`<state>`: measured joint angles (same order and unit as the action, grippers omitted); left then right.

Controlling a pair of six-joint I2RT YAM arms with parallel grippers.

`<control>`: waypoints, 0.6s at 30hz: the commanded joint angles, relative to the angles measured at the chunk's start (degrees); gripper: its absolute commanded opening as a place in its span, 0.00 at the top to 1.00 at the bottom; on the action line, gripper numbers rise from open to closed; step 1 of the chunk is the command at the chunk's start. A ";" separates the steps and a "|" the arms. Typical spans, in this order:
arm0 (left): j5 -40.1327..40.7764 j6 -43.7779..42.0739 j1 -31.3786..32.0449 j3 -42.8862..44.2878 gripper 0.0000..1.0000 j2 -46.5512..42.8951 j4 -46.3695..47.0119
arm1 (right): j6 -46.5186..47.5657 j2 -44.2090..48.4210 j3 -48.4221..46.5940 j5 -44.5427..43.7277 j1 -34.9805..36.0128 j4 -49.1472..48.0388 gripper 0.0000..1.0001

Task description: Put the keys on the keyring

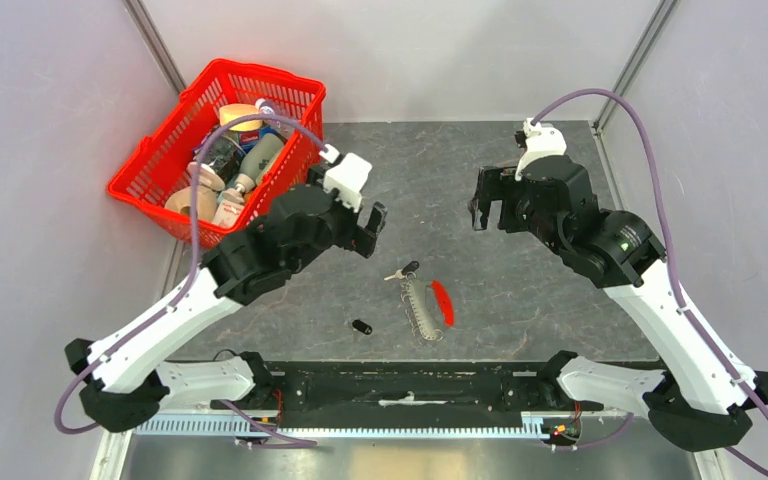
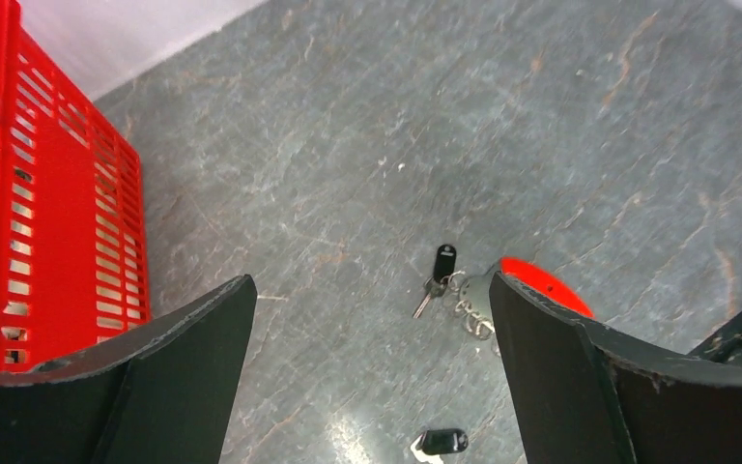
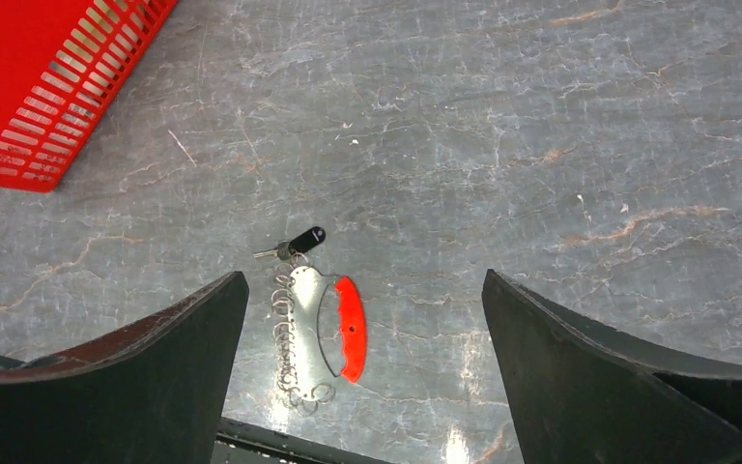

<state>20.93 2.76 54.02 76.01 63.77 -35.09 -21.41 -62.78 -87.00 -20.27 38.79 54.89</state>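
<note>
The keyring (image 1: 423,305) lies flat near the table's front middle: a silvery plate edged with several small rings and a curved red tag (image 1: 443,302). It also shows in the right wrist view (image 3: 311,333) and partly in the left wrist view (image 2: 473,304). One black-headed key (image 1: 403,270) lies at its far end, touching the rings (image 2: 439,275) (image 3: 295,245). A second black-headed key (image 1: 361,327) lies loose to the left (image 2: 442,442). My left gripper (image 1: 370,232) is open and empty, above and left of the keys. My right gripper (image 1: 485,210) is open and empty, above and right of them.
A red basket (image 1: 160,165) full of several items stands at the back left, just behind my left arm; it also shows in the left wrist view (image 2: 48,222) and the right wrist view (image 3: 48,77). A black rail (image 1: 410,385) runs along the near edge.
</note>
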 commanded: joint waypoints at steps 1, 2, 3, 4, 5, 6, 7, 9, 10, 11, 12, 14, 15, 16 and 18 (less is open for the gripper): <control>-2.62 1.05 0.10 1.29 0.03 -5.40 2.21 | -0.33 0.13 -2.05 -1.66 0.15 -1.93 0.01; -3.43 1.55 0.11 0.57 0.03 -5.72 1.83 | -0.21 0.29 -1.81 -1.25 0.11 -1.93 0.01; -3.52 1.91 0.10 -0.10 0.03 -5.96 1.38 | -0.15 0.53 -1.45 -0.99 0.11 -1.90 0.01; -3.59 2.26 0.12 -0.84 0.03 -6.15 1.07 | -0.22 1.00 -0.85 -0.82 0.14 -2.03 0.01; -3.54 2.91 0.12 -1.43 0.04 -6.41 0.83 | -0.24 1.44 0.10 -0.54 0.13 -2.33 0.01; -3.53 3.57 0.12 -2.16 0.03 -6.85 0.87 | 0.21 1.66 1.00 -0.13 0.13 -2.50 0.01; -3.61 4.37 0.12 -3.04 0.03 -7.55 1.19 | 0.67 1.87 1.64 -0.02 0.05 -2.53 0.01; -3.46 5.58 0.12 -4.91 0.03 -9.06 1.77 | 1.84 1.35 2.18 0.89 0.02 -1.02 0.01; -3.32 6.15 0.12 -5.71 0.03 -9.66 1.74 | 1.68 0.76 2.23 1.09 0.05 0.36 0.01; -3.75 6.37 0.11 -6.35 0.03 -10.12 1.25 | 1.21 0.31 2.47 1.13 0.06 1.21 0.01; -4.38 6.42 0.10 -6.71 0.03 -10.33 0.60 | 0.58 0.08 3.33 1.78 0.06 1.52 0.01; -5.59 6.79 0.12 -7.50 0.03 -10.57 -0.41 | -0.46 -0.22 5.86 4.84 0.07 1.11 0.01; -6.19 6.93 0.08 -7.75 0.04 -10.45 -1.02 | -1.16 -0.55 7.20 6.35 0.06 1.00 0.01; -6.58 7.19 0.12 -8.08 0.06 -10.46 -1.69 | -1.54 -0.82 8.37 8.41 0.07 0.71 0.01; -6.56 8.39 0.12 -9.08 0.08 -10.52 -2.46 | -2.24 -0.96 11.53 12.57 0.02 -0.44 0.01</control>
<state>16.14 7.57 54.04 68.01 54.30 -36.38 -21.76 -62.83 -79.79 -15.27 38.79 55.11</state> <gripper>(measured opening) 0.939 0.993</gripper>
